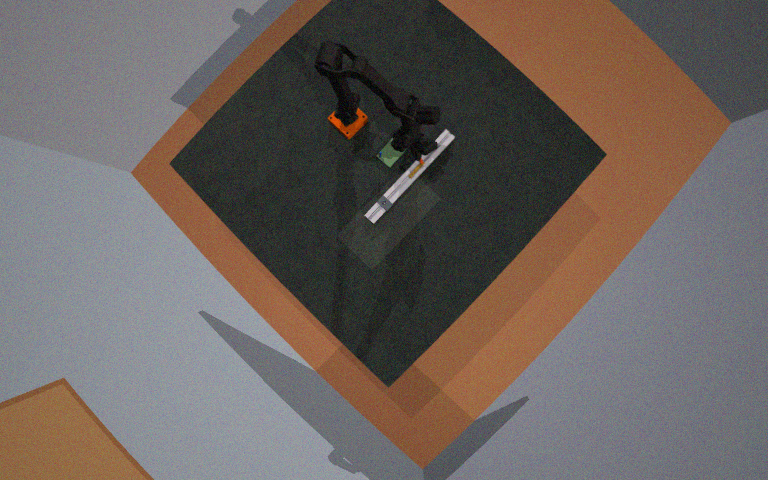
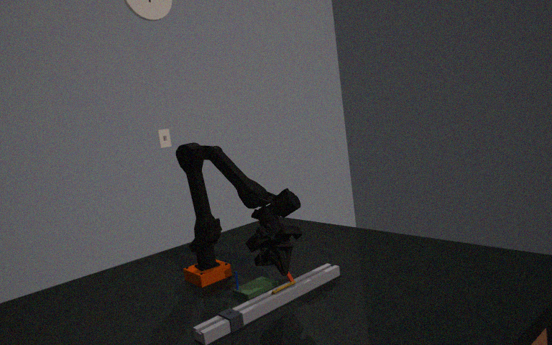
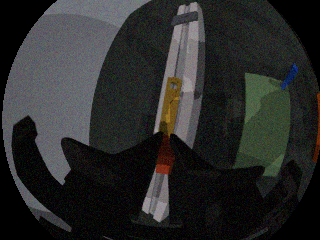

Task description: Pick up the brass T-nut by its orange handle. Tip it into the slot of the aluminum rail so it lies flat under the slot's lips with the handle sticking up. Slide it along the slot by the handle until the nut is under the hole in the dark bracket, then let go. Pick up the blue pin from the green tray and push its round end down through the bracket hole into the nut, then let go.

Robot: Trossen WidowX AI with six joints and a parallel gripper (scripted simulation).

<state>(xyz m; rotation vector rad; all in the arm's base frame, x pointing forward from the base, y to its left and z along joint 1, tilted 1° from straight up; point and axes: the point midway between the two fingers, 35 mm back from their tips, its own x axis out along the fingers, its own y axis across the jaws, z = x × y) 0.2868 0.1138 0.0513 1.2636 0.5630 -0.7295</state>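
- My end effector is clamped on the orange handle.
- I see 1 flat brass T-nut along the grooved aluminum rail.

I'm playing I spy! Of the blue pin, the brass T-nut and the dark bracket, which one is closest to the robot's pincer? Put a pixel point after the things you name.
The brass T-nut (image 1: pixel 415 170) (image 2: pixel 282 287) (image 3: pixel 170 107): its orange handle (image 2: pixel 290 277) (image 3: pixel 164 165) is gripped in the pincer (image 2: pixel 287 273) (image 3: pixel 167 135); the others sit farther away.

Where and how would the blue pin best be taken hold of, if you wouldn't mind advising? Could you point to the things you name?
I'd grip the upper shaft of the pin (image 2: pixel 236 279) (image 3: pixel 290 77) (image 1: pixel 380 154), coming from above with a finger on either side. It is slim and stands upright at the edge of the green tray (image 2: pixel 254 288) (image 3: pixel 267 117) (image 1: pixel 389 158), its upper part rising free.
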